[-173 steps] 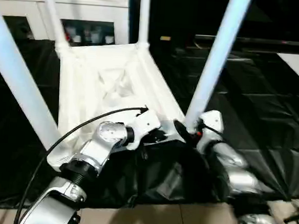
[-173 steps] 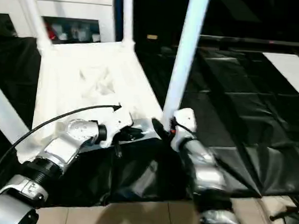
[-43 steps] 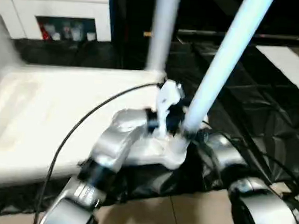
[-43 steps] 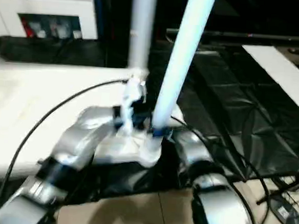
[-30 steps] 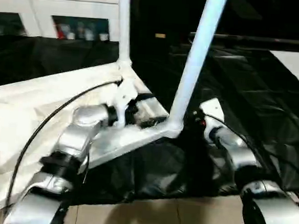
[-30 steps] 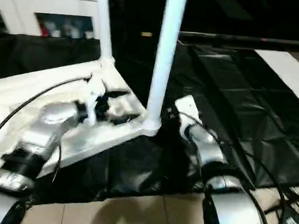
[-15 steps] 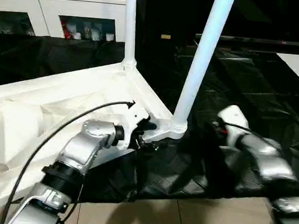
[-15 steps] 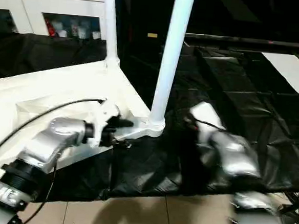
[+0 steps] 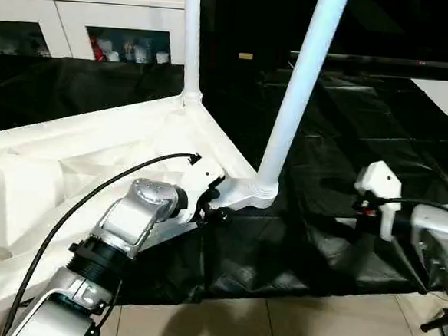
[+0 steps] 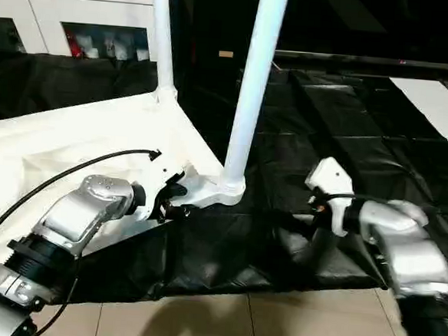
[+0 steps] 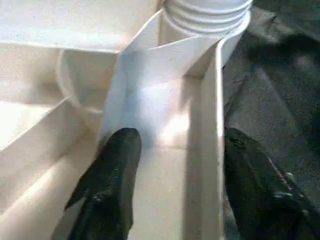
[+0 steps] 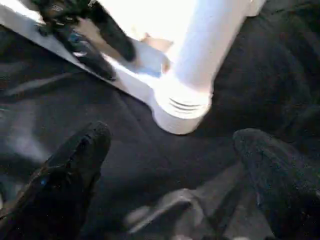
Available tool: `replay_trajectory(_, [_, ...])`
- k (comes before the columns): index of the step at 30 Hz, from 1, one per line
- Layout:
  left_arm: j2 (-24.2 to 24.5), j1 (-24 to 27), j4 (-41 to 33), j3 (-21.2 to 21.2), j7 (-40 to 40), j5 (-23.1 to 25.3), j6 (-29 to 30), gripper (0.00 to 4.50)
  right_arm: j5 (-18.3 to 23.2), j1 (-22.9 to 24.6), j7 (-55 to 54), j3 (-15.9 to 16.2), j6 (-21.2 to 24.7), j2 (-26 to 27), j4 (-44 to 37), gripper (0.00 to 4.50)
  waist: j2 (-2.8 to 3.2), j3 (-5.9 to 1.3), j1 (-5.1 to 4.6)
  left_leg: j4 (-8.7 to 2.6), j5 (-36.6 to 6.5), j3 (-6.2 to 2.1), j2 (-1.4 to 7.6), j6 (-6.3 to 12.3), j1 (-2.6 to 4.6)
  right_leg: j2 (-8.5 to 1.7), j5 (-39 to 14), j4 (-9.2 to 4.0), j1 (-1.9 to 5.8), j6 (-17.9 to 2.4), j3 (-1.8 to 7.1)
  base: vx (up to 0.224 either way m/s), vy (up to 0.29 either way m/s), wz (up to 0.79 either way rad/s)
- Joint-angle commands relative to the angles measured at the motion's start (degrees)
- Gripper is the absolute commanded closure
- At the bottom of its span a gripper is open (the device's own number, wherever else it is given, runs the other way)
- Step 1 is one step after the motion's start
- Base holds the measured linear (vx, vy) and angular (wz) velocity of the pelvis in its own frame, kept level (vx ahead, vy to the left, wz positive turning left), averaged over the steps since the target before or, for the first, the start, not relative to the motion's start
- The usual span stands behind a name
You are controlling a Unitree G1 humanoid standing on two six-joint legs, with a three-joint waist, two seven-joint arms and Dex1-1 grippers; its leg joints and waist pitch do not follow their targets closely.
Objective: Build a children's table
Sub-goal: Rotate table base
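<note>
We see the upturned white tabletop lying on black sheeting, a tube leg standing in its near corner socket. Our left gripper straddles the tabletop's edge wall beside that socket – fingers not visibly pressing – while our right gripper hangs spread wide, apart from the leg

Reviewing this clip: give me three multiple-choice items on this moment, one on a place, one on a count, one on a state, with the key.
1. Where is the left gripper?
A. at the tabletop rim beside the near leg's corner socket
B. on the cabinet
C. on the floor tiles

2. How many legs stand up from the tabletop in the head views?
A. none
B. two
C. five

3. What does the right gripper hold?
A. a leg
B. the black sheet
C. nothing; open

Key: A, its fingers straddle the rim wall. B, two upright tubes. C, its fingers stand apart off the socket.
</note>
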Motion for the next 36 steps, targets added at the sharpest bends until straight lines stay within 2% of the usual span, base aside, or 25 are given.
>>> replay_trajectory(1, [0.31, -0.21, -0.79, -0.35, 0.59, 0.84, -0.19, 2.17, 0.6, 0.49, 0.12, -0.75, 1.04, -0.55, -1.29, 0.0, -0.46, -3.8, 0.03, -3.27, -14.53, 0.56, -0.73, 4.8, -0.24, -1.59, -27.96, -5.74, 2.98, -4.85, 0.86, 0.0, 0.0, 0.0])
replay_trajectory(5, [0.76, 0.2, -2.51, -0.99, -0.02, 0.48, 1.58, 2.33, 1.12, 1.41, -0.52, -0.76, 3.07, -0.86, -3.46, 0.0, -0.49, -3.77, 0.11, -3.33, -14.23, 0.59, -0.68, 4.8, -0.25, -1.67, -26.64, -5.68, 3.0, -5.28, 1.0, 0.0, 0.0, 0.0])
replay_trajectory(7, [0.74, 0.54, -3.47, -1.01, -1.0, -0.37, 2.17, 2.63, 1.16, 1.41, -0.67, -0.68, 3.27, -0.84, -3.59, 0.0, -0.48, -3.87, 0.09, -3.39, -13.86, 0.48, -0.56, 4.7, -0.4, -1.86, -26.32, -5.49, 3.15, -5.4, 0.99, 0.0, 0.0, 0.0])
replay_trajectory(9, [0.74, 0.99, -4.58, -1.28, -2.06, -1.23, 2.77, 2.68, 1.53, 1.67, -0.96, -0.68, 4.4, -1.12, -4.54, 0.0, -0.47, -3.78, 0.04, -3.24, -13.85, 0.62, -0.75, 4.73, -0.33, -1.75, -27.09, -5.7, 2.98, -5.23, 0.97, 0.0, 0.0, 0.0])
replay_trajectory(10, [0.79, 1.2, -4.85, -1.61, -2.37, -1.24, 2.91, 2.79, 1.46, 1.84, -1.18, -0.73, 4.76, -1.15, -4.91, 0.0, -0.72, -3.8, 0.09, -3.28, -13.38, 0.61, -0.64, 4.72, -0.42, -1.79, -26.78, -5.65, 3.01, -5.31, 1.04, 0.0, 0.0, 0.0])
replay_trajectory(12, [0.88, 1.46, -4.83, -2.02, -2.29, -0.84, 2.82, 3.05, 1.3, 1.97, -1.33, -0.73, 4.91, -1.08, -5.07, 0.0, -0.54, -3.79, 0.12, -3.34, -13.24, 0.55, -0.58, 4.69, -0.44, -1.79, -26.47, -5.56, 3.0, -5.3, 1.04, 0.0, 0.0, 0.0])
replay_trajectory(16, [1.43, 1.54, -4.49, -2.84, -2.46, -0.22, 2.26, 3.13, 1.02, 2.01, -1.44, -0.63, 5.01, -0.86, -5.04, 0.0, -0.45, -3.83, 0.11, -3.32, -13.33, 0.53, -0.63, 4.54, -0.52, -1.82, -26.52, -5.59, 3.04, -5.07, 1.02, 0.0, 0.0, 0.0])
replay_trajectory(17, [1.58, 1.54, -4.51, -3.07, -2.69, -0.25, 2.14, 3.44, 0.96, 2.05, -1.53, -0.63, 5.1, -0.83, -5.18, 0.0, -0.43, -3.82, 0.11, -3.34, -13.34, 0.51, -0.61, 4.5, -0.49, -1.85, -26.45, -5.58, 3.04, -5.09, 1.03, 0.0, 0.0, 0.0])
replay_trajectory(21, [1.95, 1.47, -4.32, -3.36, -3.15, -0.07, 1.3, 3.55, 0.88, 2.02, -1.68, -0.56, 5.05, -0.83, -5.28, 0.0, -0.4, -3.82, 0.1, -3.34, -13.44, 0.53, -0.59, 4.45, -0.44, -1.86, -26.16, -5.58, 3.0, -5.28, 1.07, 0.0, 0.0, 0.0])
replay_trajectory(23, [2.52, 1.32, -3.49, -3.41, -4.19, -0.22, -0.23, 3.87, 0.69, 1.85, -1.98, -0.37, 4.95, -0.61, -5.21, 0.0, -0.33, -3.8, 0.1, -3.4, -13.42, 0.49, -0.6, 4.38, -0.51, -1.88, -26.07, -5.57, 3.07, -5.24, 1.06, 0.0, 0.0, 0.0])
replay_trajectory(27, [2.86, 1.5, -2.64, -3.46, -5.06, -0.4, -1.61, 3.98, 0.53, 1.83, -2.39, -0.21, 4.86, -0.22, -5.29, 0.0, -0.24, -3.82, 0.11, -3.41, -13.43, 0.5, -0.6, 4.26, -0.48, -1.89, -25.4, -5.53, 3.08, -5.56, 1.09, 0.0, 0.0, 0.0])
replay_trajectory(29, [3.21, 1.5, -1.33, -3.46, -5.81, -0.4, -3.23, 4.28, 0.52, 1.92, -2.6, -0.11, 4.81, 0.08, -5.47, 0.0, -0.23, -3.81, 0.12, -3.42, -13.57, 0.49, -0.63, 4.19, -0.47, -1.89, -25.58, -5.55, 3.09, -5.48, 1.08, 0.0, 0.0, 0.0])
replay_trajectory(30, [3.45, 1.43, -0.74, -3.65, -6.42, -0.41, -4.59, 4.28, 0.57, 1.93, -2.66, -0.13, 4.8, 0.17, -5.5, 0.0, -0.25, -3.82, 0.08, -3.4, -13.86, 0.51, -0.65, 4.12, -0.46, -1.88, -25.8, -5.55, 3.09, -5.38, 1.09, 0.0, 0.0, 0.0])
replay_trajectory(33, [4.0, 1.21, 0.72, -3.93, -7.75, -0.56, -6.95, 4.47, 0.66, 1.86, -2.83, -0.14, 4.76, 0.38, -5.48, 0.0, -0.25, -3.74, 0.05, -3.43, -14.41, 0.48, -0.71, 4.07, -0.44, -1.89, -27.12, -5.73, 3.01, -4.73, 1.03, 0.0, 0.0, 0.0])
replay_trajectory(34, [4.65, 1.0, 2.79, -4.17, -10.28, -0.92, -10.57, 4.47, 0.76, 1.82, -2.87, -0.02, 4.6, 0.65, -5.36, 0.0, -0.36, -3.68, 0.06, -3.34, -14.69, 0.56, -0.89, 4.18, -0.4, -1.87, -28.49, -6.01, 2.92, -4.15, 0.98, 0.0, 0.0, 0.0])
replay_trajectory(36, [4.78, 0.87, 3.65, -3.97, -10.74, -1.11, -10.91, 4.47, 0.93, 1.79, -2.85, -0.03, 4.6, 0.83, -5.32, 0.0, -0.33, -3.69, 0.06, -3.32, -14.95, 0.55, -0.95, 3.97, -0.34, -1.89, -30.25, -6.1, 2.86, -3.3, 0.95, 0.0, 0.0, 0.0])
